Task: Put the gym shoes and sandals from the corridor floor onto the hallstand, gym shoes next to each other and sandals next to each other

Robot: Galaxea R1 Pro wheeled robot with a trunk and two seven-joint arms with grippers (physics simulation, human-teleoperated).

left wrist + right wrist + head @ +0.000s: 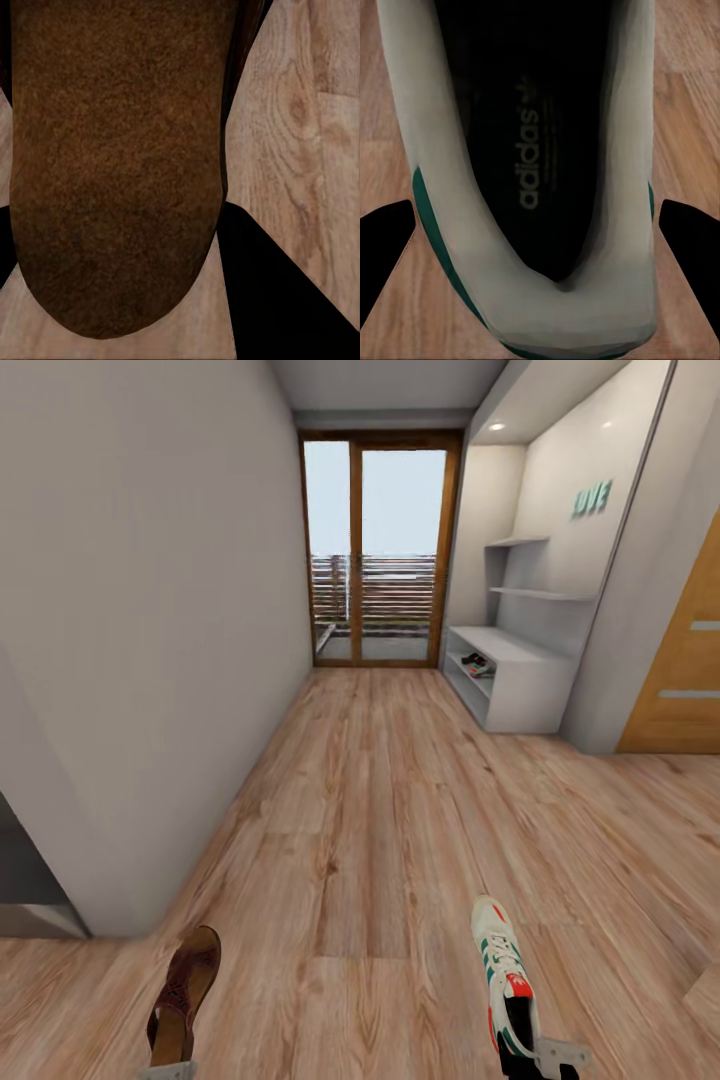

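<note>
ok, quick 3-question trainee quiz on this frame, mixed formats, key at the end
1. True or false: the hallstand stands against the corridor's right-hand wall in the head view.
2. Which shoe is in the right gripper? A) sandal B) gym shoe C) none
3. Fill in: the mint letters above the hallstand spell ____.

Key
1. True; it is by the glass door, with a shoe already on a shelf.
2. B; the gym shoe is heel-first in the right gripper, the sandal in the left gripper.
3. LOVE
</note>
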